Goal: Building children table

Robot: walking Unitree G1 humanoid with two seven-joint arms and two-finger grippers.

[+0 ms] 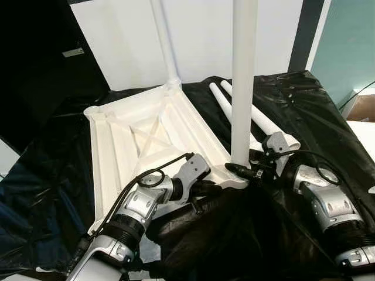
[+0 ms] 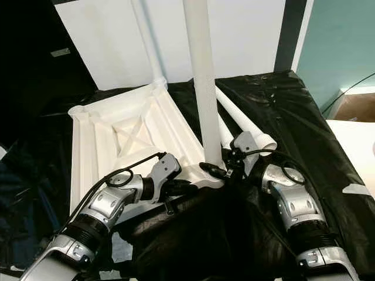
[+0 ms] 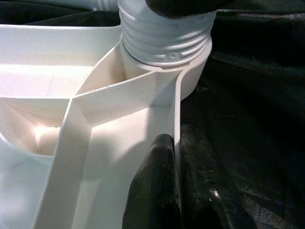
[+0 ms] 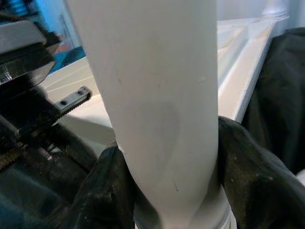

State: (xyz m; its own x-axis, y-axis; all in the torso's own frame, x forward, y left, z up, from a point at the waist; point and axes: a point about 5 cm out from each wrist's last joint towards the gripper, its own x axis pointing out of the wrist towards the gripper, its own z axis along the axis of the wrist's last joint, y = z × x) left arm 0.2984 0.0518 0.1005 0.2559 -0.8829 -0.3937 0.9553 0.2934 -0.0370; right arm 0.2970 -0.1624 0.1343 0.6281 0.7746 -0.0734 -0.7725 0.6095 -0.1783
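On a surface draped with black plastic sheeting, a white plastic children's tabletop lies upside down, its ribbed underside facing up. One white table leg stands upright in the far corner socket, and a second upright leg stands in the near corner socket, where its threaded end shows seated in the collar. Two more loose legs lie side by side on the sheeting just beyond that corner, at the robot's right. The right gripper has its jaws clenched around the base of the near upright leg, a black finger pressed against each side of it. The left gripper reaches in from the left, its jaws pinching the thin outer rim of the tabletop just beside the near socket, one finger inside the rim and the other outside against the sheeting. A white wall panel stands behind the tabletop, and a cardboard box sits at the far right edge.
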